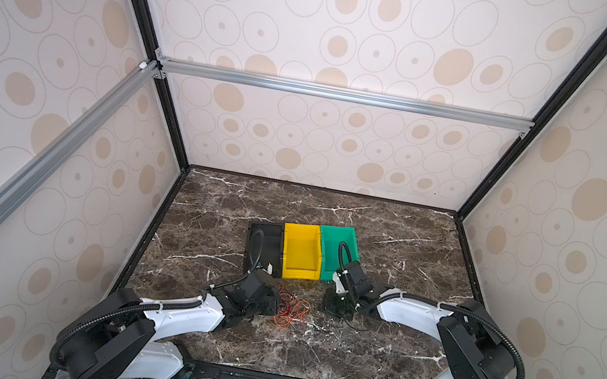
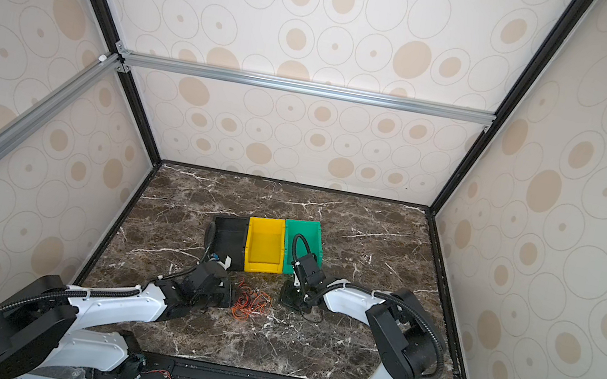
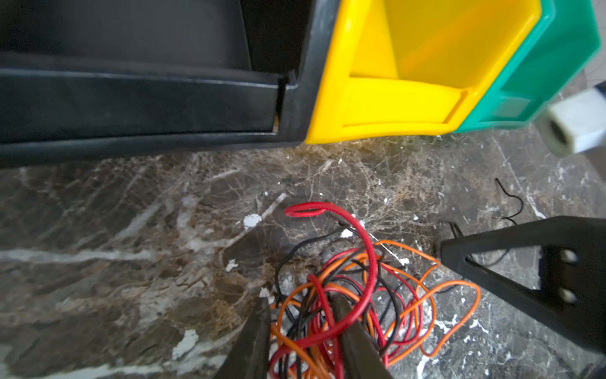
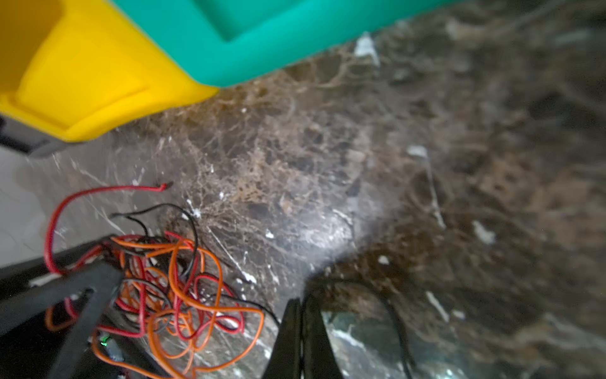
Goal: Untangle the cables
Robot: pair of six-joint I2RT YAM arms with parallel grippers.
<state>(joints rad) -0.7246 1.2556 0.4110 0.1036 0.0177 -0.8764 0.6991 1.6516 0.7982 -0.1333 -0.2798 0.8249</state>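
Three bins in a row on table (image 1: 307, 351), black bin (image 1: 273, 244), yellow bin (image 1: 301, 251), green bin (image 1: 334, 242), cables (image 1: 291, 310) tangled just in front, left gripper (image 3: 301, 298) parted astride them, right gripper (image 4: 300, 303) pinching black cable (image 4: 390, 308).

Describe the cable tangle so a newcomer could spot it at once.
On the dark marble table, a black bin, a yellow bin and a green bin stand in a row. Just on the robot's side of the yellow bin lie the cables, a small heap of thin loops. Nothing else there is orange and red.
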